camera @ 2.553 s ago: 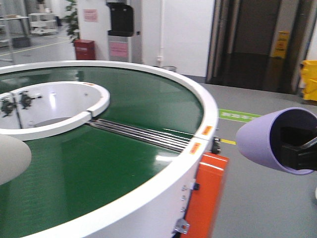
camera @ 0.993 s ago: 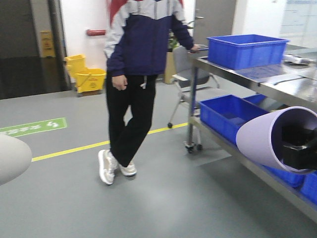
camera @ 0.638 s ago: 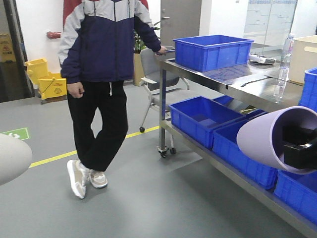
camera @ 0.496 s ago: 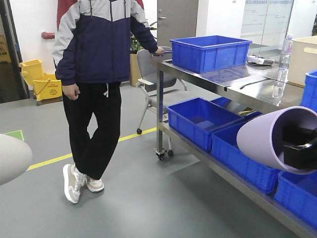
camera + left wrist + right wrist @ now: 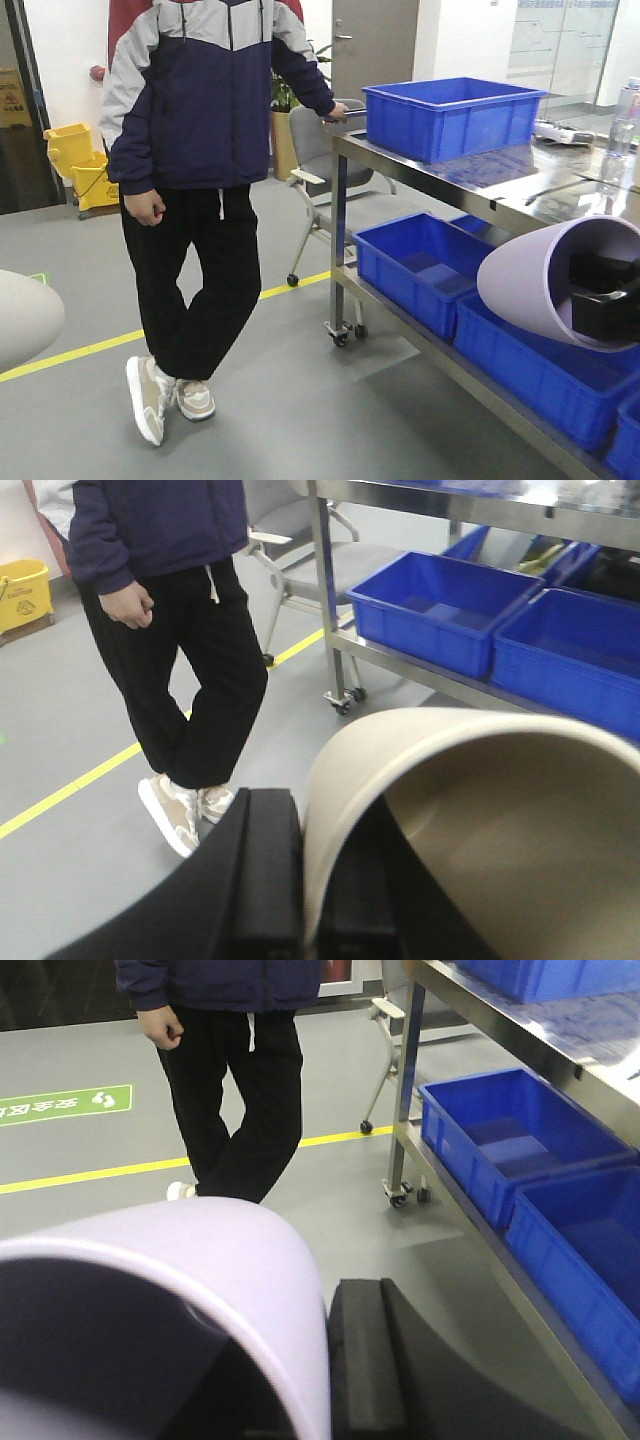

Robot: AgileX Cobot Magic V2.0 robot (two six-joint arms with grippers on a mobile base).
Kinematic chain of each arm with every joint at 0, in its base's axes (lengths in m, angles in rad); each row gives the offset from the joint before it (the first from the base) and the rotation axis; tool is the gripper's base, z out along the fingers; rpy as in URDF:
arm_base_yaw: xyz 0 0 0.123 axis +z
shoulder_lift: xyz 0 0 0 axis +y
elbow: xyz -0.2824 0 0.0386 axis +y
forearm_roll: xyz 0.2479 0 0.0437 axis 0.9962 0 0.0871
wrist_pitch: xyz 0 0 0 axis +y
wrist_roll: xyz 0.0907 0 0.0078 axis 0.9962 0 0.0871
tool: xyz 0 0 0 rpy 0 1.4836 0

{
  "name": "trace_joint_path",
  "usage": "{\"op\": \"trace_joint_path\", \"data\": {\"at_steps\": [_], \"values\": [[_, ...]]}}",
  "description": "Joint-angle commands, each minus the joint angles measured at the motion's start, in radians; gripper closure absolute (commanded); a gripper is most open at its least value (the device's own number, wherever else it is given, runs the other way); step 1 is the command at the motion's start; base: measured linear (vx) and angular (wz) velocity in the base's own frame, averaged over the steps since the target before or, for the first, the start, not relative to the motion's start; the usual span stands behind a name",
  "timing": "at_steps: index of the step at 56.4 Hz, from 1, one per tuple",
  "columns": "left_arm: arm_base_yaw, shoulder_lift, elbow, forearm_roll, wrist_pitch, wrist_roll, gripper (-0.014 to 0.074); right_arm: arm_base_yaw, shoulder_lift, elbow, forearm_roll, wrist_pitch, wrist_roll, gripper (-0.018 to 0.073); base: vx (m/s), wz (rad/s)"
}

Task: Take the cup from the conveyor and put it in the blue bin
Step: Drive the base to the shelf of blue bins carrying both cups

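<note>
Closest in, the right claw (image 5: 322, 1385) is clenched on the rim of a lilac cup (image 5: 540, 285), one black finger outside the wall, the other down in the dark mouth; the cup lies on its side at the right edge of the front view. The left claw (image 5: 305, 900) pinches the wall of a cream cup (image 5: 470, 810) the same way; from the front that cup shows only as a pale rounded bulge at the left edge. Past them is grey floor with a yellow line (image 5: 60, 355) across it. A person (image 5: 195, 130) in a navy and grey jacket and black trousers stands cross-legged, middle left, one hand on the end of a steel table (image 5: 500, 185). On the table's low shelf sit smaller blue shelf bins (image 5: 420, 270), just behind the lilac cup. The blue bin (image 5: 455, 120) stands on the tabletop, upper right, well apart from both cups. A grey chair (image 5: 315, 150) stands beyond the table's end; a yellow mop bucket (image 5: 85, 165) stands by the far wall, left.
</note>
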Motion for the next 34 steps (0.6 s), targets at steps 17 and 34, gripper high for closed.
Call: {"op": "trace_joint_path", "data": {"at_steps": [17,34], "values": [[-0.008,-0.006,-0.028,-0.018,-0.096,-0.002,0.0603,-0.002,-0.012,-0.028,-0.01,-0.093,0.001,0.0568,0.38,0.03],[-0.008,-0.006,-0.028,-0.018,-0.096,-0.002,0.0603,-0.002,-0.012,-0.028,-0.01,-0.093,0.001,0.0568,0.35,-0.21]]}}
